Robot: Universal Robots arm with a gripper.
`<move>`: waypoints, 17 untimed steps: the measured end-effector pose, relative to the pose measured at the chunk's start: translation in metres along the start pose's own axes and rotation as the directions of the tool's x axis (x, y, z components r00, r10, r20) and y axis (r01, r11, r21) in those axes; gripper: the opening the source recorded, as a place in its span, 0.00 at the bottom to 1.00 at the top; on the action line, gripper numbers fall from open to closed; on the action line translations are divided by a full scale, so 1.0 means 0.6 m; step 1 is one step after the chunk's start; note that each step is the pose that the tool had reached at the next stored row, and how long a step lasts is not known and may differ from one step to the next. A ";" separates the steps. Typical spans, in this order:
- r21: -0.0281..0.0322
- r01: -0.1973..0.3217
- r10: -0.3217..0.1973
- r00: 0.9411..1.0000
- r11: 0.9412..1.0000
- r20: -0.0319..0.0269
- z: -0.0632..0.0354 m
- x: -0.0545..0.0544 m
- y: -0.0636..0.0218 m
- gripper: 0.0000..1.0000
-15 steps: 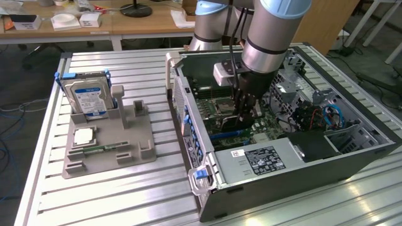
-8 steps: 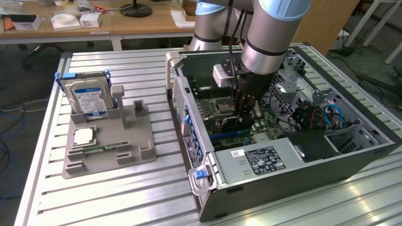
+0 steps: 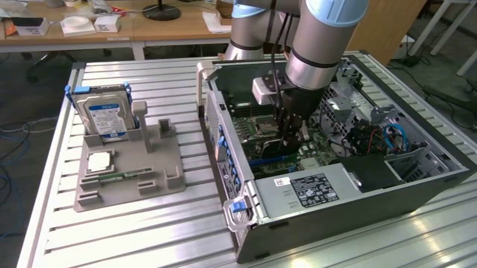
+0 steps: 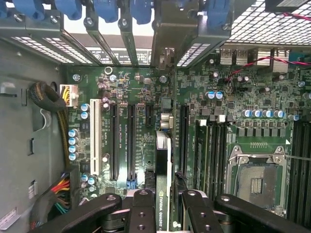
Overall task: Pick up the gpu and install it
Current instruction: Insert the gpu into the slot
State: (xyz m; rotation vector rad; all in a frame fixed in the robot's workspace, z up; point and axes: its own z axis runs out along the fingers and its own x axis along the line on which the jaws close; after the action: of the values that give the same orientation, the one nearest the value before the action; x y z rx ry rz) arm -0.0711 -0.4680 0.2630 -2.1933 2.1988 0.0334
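The gpu (image 4: pixel 163 160) is seen edge-on, a thin card with a green label strip, standing upright over the motherboard (image 4: pixel 233 111). Its metal end bracket (image 4: pixel 166 53) stops short of the rear slot openings of the case. My gripper (image 4: pixel 163 206) is shut on the card, one black finger (image 4: pixel 142 211) on each side of it. In the exterior view my gripper (image 3: pixel 287 139) is down inside the open computer case (image 3: pixel 335 190), with the dark gpu (image 3: pixel 270 149) below it, just over the board. Whether the card sits in a slot I cannot tell.
Long black expansion slots (image 4: pixel 131 141) and a white slot (image 4: pixel 95 141) lie beside the card, with the CPU socket (image 4: pixel 255 179) on the other side. On the table at the exterior view's left, a grey fixture (image 3: pixel 160 178) holds a blue-labelled hard drive (image 3: pixel 104 114) and a memory stick (image 3: pixel 119 177).
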 end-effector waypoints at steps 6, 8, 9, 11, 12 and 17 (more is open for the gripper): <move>0.000 0.000 0.000 1.000 1.000 0.000 0.003 0.000 0.000 0.26; 0.000 0.000 0.000 1.000 1.000 0.000 0.005 0.000 0.001 0.26; 0.000 0.000 0.000 1.000 1.000 0.000 0.005 0.000 0.001 0.26; 0.000 0.000 0.000 1.000 1.000 0.000 0.007 0.000 0.001 0.26; 0.000 0.000 0.000 1.000 1.000 0.000 0.007 0.000 0.001 0.26; 0.000 0.000 0.000 1.000 1.000 0.000 0.008 0.000 0.001 0.26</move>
State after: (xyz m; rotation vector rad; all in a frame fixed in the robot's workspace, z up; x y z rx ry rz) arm -0.0717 -0.4677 0.2581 -2.1933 2.1988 0.0334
